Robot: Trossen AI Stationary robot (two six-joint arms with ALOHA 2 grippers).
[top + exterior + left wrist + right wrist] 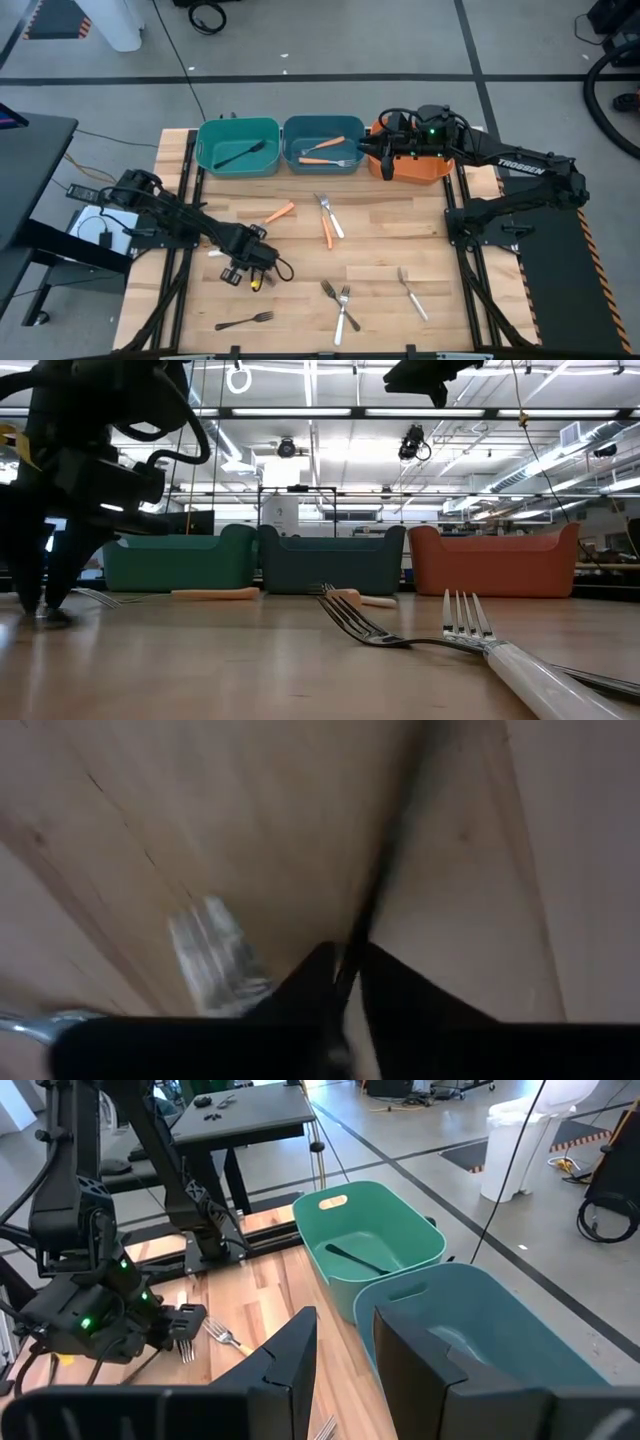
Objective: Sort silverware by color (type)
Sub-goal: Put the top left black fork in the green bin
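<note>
Left gripper (255, 276) low at 8 o'clock on pale wooden worktop (380, 300) — jaws pinching thin black utensil handle (385, 870) against wood. Right gripper (375, 148) hovers at 1 o'clock over dark teal plastic bin (322, 146) beside orange plastic bin (425, 165), jaws spread, empty. Green plastic bin (238, 146) holds black fork (240, 154); loose silver and orange-handled forks (330, 215) scattered mid-worktop — more toward 6 o'clock.

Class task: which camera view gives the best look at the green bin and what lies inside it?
The high view: it looks straight down into the green bin, showing one black utensil lying inside. The right wrist view also sees into the bin from a slant, a dark utensil inside. The low view shows only its outer wall. The left wrist view misses it.
</note>
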